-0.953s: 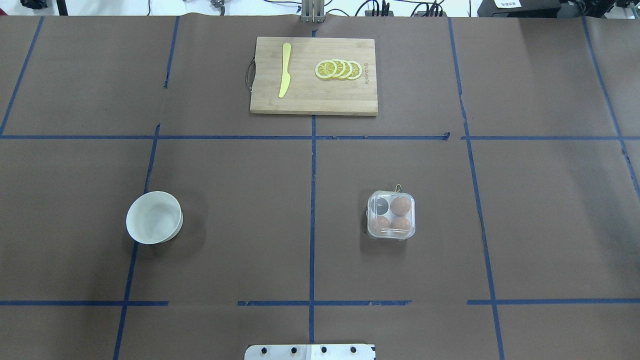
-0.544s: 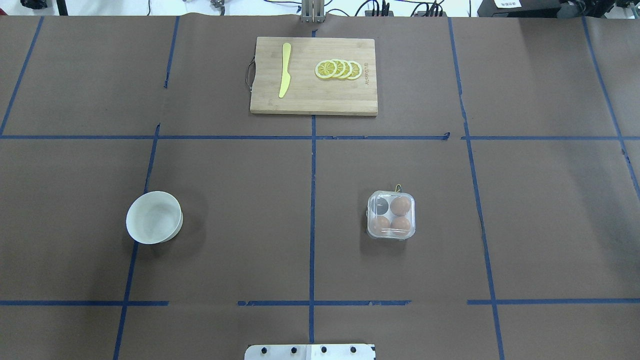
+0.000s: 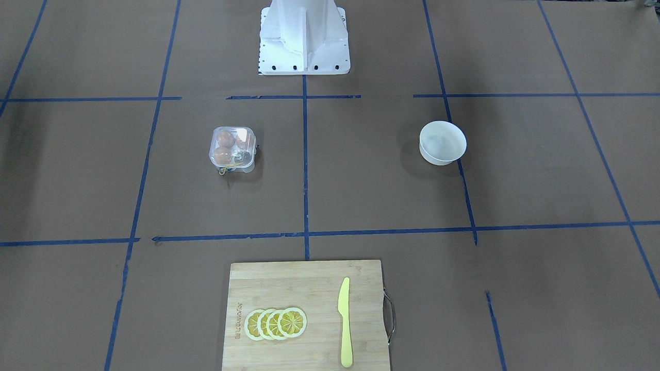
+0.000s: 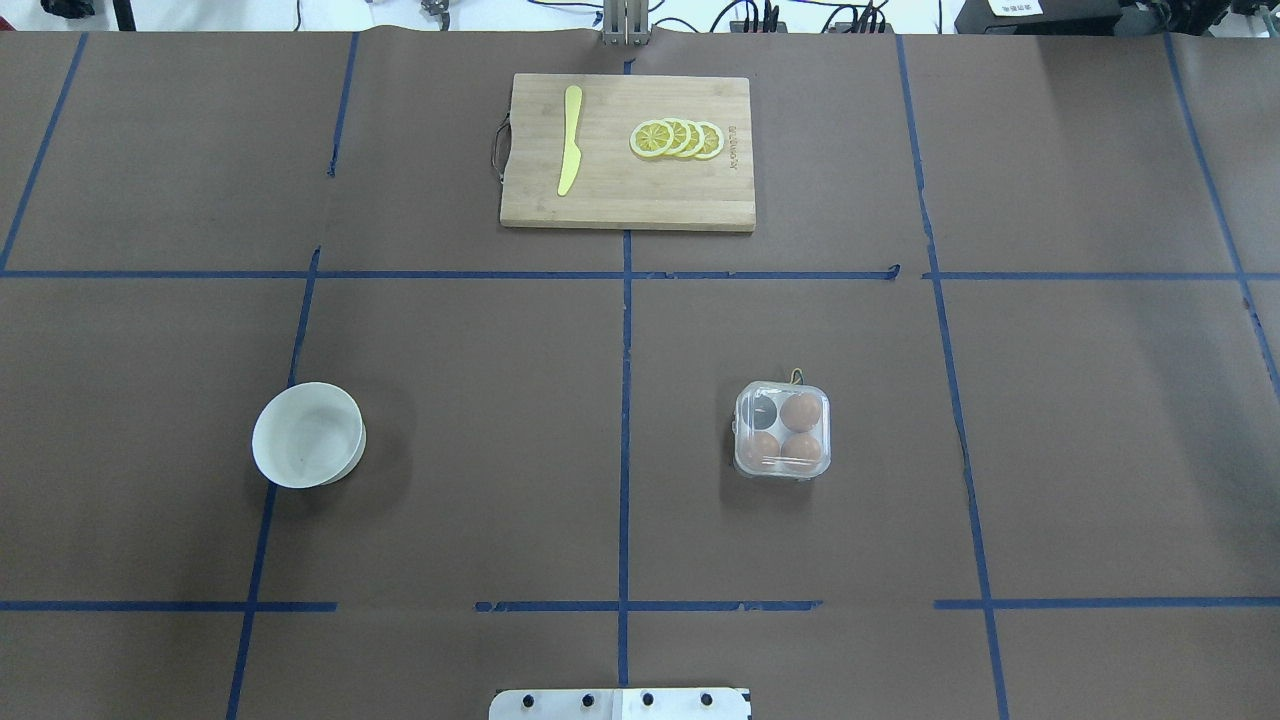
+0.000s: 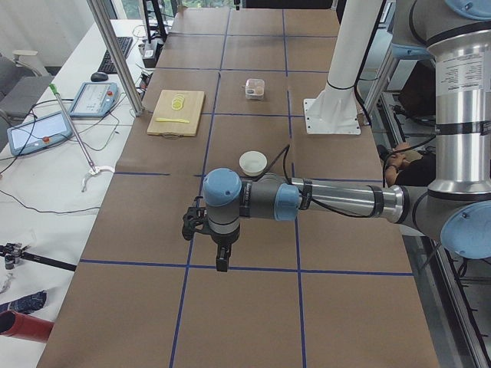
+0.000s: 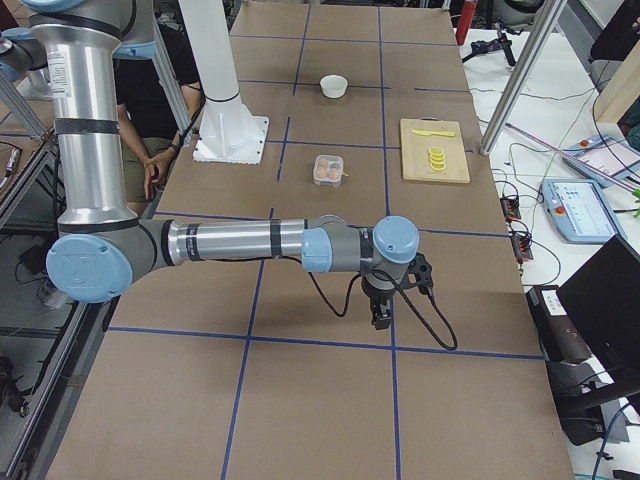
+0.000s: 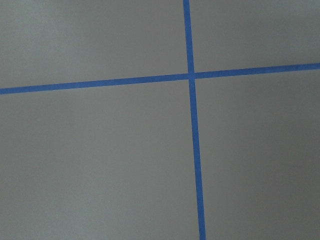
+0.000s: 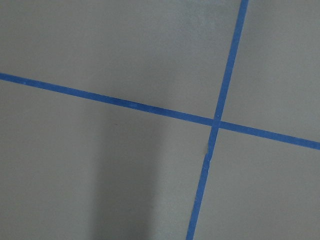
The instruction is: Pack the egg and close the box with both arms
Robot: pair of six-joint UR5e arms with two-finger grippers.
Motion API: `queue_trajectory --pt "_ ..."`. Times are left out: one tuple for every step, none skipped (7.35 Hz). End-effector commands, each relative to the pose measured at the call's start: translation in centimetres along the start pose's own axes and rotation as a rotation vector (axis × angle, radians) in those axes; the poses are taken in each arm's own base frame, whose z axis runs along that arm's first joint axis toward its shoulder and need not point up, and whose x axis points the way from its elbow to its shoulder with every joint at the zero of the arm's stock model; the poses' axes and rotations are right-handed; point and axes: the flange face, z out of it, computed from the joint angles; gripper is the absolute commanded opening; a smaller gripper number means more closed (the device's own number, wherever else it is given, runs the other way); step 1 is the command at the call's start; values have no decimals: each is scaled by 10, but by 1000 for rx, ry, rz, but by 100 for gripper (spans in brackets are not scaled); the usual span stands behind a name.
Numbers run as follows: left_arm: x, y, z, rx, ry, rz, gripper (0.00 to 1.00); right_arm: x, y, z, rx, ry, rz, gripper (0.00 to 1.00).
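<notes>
Only the side views catch the arms. The left claw (image 5: 221,257) and right claw (image 6: 381,314) each hang over bare desk (image 4: 480,450) at opposite ends, and I cannot tell whether either is open. Overhead shows the box (image 4: 763,412) on the robot's right half, holding three eggs (image 4: 801,412) with one cup dark — well apart from both claws.

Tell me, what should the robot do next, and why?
Probably swing the right hand toward the small clear plastic egg carton on that arm's side. It holds three brown eggs, one cup seemingly empty; no loose egg shows, the white round bowl looks empty, and whether the lid is shut is unclear.
</notes>
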Motion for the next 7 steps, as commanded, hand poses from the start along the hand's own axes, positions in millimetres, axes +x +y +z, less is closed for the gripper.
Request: queue_trajectory --pt "0 1 0 -28 2 71 100 3 1 -5 9 1 6 100" --pt "1 3 -1 -59 5 63 100 5 3 -5 10 2 10 100" --pt "1 5 -1 -62 5 59 100 5 4 -7 13 4 8 100" --pt "-1 5 0 -65 6 52 100 5 5 -6 9 11 -15 100" --pt "-1 4 2 -67 7 51 100 7 6 -6 8 14 -40 100" --pt "-1 4 2 -67 10 51 100 3 4 -4 5 15 -48 100" --pt "-1 4 3 -68 12 50 100 1 2 -2 0 17 -54 100"
